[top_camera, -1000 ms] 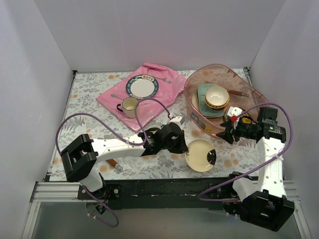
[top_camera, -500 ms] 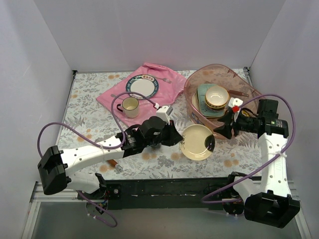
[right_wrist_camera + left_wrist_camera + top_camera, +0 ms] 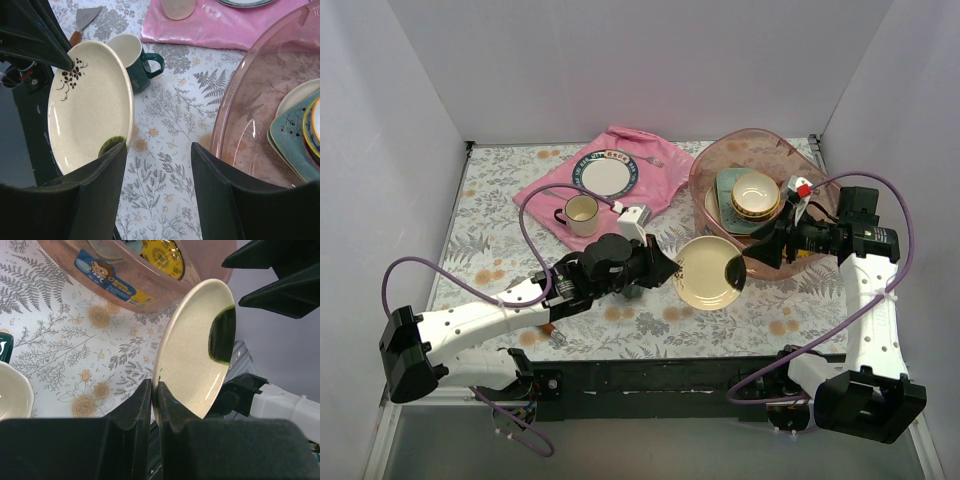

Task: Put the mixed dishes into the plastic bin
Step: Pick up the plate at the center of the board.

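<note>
One plastic bin on the counter, holding one green tray, two stacked gold-rimmed bowls and one pale plate mostly hidden beneath. Left of the bin, one pink cloth carries one patterned plate and one cream mug. One cream plate hangs tilted just beside the bin's near wall, rim pinched in the left end effector. The right end effector gapes wide, empty. One dark mug, left of the bin, half-hidden from above.

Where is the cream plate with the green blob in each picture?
Top external: the cream plate is mid-table, held on edge by the left gripper.
Left wrist: the plate fills the centre.
Right wrist: the plate is at the left.
Shared landmark: the plastic bin, close by it in every view.
</note>
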`<state>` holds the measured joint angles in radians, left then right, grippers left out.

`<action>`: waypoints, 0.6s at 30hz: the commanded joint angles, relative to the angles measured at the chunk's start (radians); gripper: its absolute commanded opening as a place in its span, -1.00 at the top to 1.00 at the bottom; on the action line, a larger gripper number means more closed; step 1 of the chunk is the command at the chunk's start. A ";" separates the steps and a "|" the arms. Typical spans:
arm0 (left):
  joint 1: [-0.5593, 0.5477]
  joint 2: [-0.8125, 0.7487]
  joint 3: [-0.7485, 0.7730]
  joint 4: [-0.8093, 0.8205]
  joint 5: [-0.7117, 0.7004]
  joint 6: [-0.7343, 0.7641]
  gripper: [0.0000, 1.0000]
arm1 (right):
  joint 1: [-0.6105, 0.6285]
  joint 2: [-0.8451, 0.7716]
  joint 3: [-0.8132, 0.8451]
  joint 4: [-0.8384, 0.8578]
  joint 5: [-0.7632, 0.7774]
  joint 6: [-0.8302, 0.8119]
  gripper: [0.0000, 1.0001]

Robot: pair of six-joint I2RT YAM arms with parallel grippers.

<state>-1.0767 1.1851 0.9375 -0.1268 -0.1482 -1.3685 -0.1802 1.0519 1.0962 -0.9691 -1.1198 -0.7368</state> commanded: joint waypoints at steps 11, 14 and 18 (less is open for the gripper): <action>0.006 -0.110 -0.031 0.065 -0.073 0.022 1.00 | 0.021 0.011 -0.019 0.185 -0.101 0.358 -0.25; 0.006 -0.114 -0.031 0.065 -0.080 0.022 1.00 | 0.024 0.008 -0.022 0.217 -0.100 0.399 -0.27; 0.006 -0.120 -0.028 0.061 -0.091 0.016 1.00 | 0.038 0.002 -0.038 0.292 -0.046 0.502 -0.29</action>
<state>-1.0752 1.1084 0.9096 -0.0967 -0.2039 -1.3571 -0.1596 1.0645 1.0790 -0.7753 -1.1851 -0.3626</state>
